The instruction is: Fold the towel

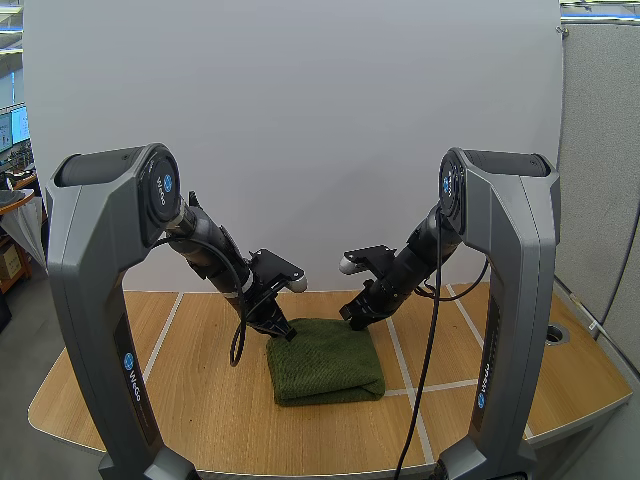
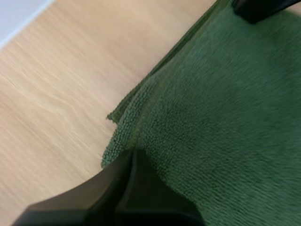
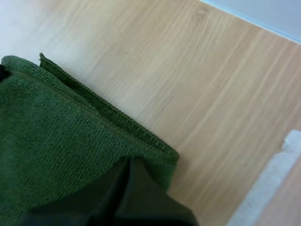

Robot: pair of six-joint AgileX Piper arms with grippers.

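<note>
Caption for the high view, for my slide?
Left hand and right hand at far corners of folded green towel on table.

High overview, wrist cameras apparently close over towel (image 1: 325, 360)

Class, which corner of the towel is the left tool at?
The far left corner of the towel, at the left tool; the right tool is at the far right; near corners lie free.

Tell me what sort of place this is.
Likely a robot lab test bench: a left arm and a right arm mounted at a wooden table, a plain white screen behind it, and a green towel laid out between them.
</note>
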